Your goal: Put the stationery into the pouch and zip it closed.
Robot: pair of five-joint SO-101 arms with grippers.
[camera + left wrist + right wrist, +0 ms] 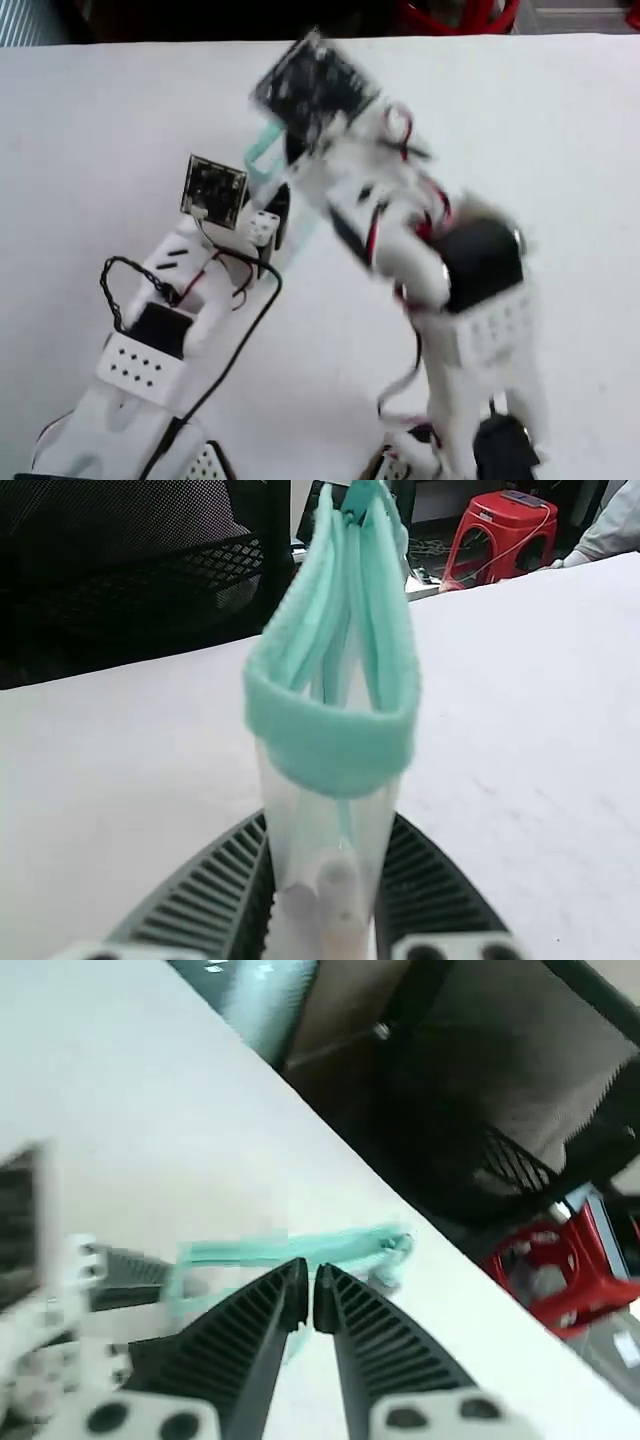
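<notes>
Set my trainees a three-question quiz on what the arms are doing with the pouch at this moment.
1. True or false: the left hand grips the pouch between its fingers.
2. Multiple choice: the pouch's zipper band is A) red, B) mint green, C) black.
3. Short answer: is the pouch's mouth zipped shut or open?
Key: 1 true; 2 B; 3 open.
</notes>
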